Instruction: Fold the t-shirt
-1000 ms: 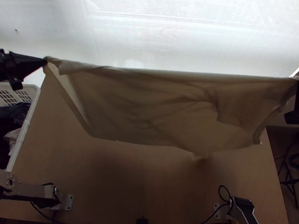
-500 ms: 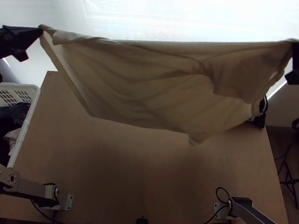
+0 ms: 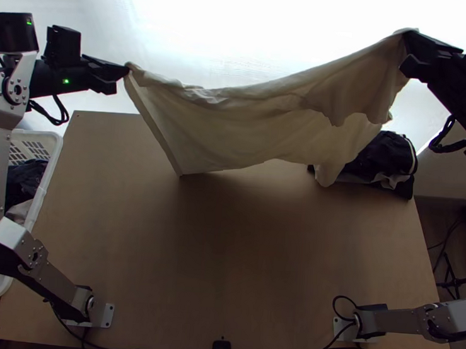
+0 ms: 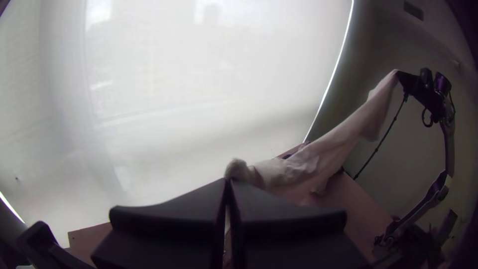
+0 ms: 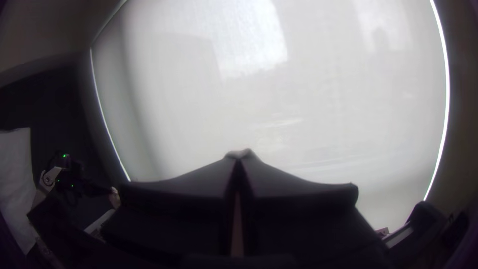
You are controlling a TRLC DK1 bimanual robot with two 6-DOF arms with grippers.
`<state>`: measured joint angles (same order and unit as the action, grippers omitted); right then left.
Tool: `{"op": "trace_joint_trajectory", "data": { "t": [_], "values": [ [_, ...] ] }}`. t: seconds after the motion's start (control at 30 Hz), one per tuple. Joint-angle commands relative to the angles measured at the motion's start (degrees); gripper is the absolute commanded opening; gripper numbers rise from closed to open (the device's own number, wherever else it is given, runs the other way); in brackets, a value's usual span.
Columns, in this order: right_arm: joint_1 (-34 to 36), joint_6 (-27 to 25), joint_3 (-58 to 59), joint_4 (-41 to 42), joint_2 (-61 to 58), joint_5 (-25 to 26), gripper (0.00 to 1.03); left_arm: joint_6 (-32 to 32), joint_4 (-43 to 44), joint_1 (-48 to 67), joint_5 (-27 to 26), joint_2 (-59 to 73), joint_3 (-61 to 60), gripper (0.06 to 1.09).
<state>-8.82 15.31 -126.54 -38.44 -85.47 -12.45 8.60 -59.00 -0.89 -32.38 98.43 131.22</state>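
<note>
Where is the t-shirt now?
In the top view, the t-shirt hangs over the far side of the table, between the left gripper and right gripper.

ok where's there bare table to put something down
Bare: near middle of the table, between the left arm's base, right arm's base and hanging shirt; also far left, between shirt and basket. Crowded: far right corner, under dark clothes.

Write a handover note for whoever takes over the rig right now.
Left gripper: shut on one upper end of the beige cloth t-shirt.
Right gripper: shut on the opposite upper end.
T-shirt: hangs creased between them, over the wooden table's far part.
Done: both ends gripped, shirt held up.
Left: lay it flat, fold it.
Dark bunched clothes: table's far right.
</note>
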Motion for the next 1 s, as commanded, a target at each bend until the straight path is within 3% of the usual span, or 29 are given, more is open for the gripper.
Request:
{"op": "trace_joint_trajectory", "data": {
  "t": [0.0,0.2,0.3,0.5,0.67,0.77,0.97],
  "values": [
    [-3.05,-0.37,-5.56,-7.88,0.74,-0.03,0.03,0.63,-5.95,0.09,-5.85,-3.69,0.00,0.09],
    [-2.52,-2.39,-4.24,-12.01,9.53,-0.74,0.03,1.07,-10.87,-8.08,-19.74,-11.51,-0.09,0.09],
    [-1.73,-4.50,-3.10,-12.72,14.72,-0.74,0.03,3.88,-14.21,-11.60,-24.31,-15.90,-0.09,0.09],
    [-0.67,-6.08,-3.10,-19.48,23.86,-0.74,0.03,5.55,-16.85,-16.43,-25.01,-26.19,-0.79,0.09],
    [-0.67,-6.08,-3.10,-26.60,28.17,-0.74,0.03,9.68,-25.64,-16.34,-25.01,-31.28,-6.77,0.10],
    [-0.76,-6.08,-3.45,-31.26,29.57,-0.82,0.03,13.02,-31.96,-15.02,-26.59,-33.83,-9.49,0.10],
    [-1.38,-3.89,-0.11,-38.56,32.39,-0.91,0.03,11.88,-38.82,-6.41,-26.42,-36.91,-13.80,0.10]
  ]
}}
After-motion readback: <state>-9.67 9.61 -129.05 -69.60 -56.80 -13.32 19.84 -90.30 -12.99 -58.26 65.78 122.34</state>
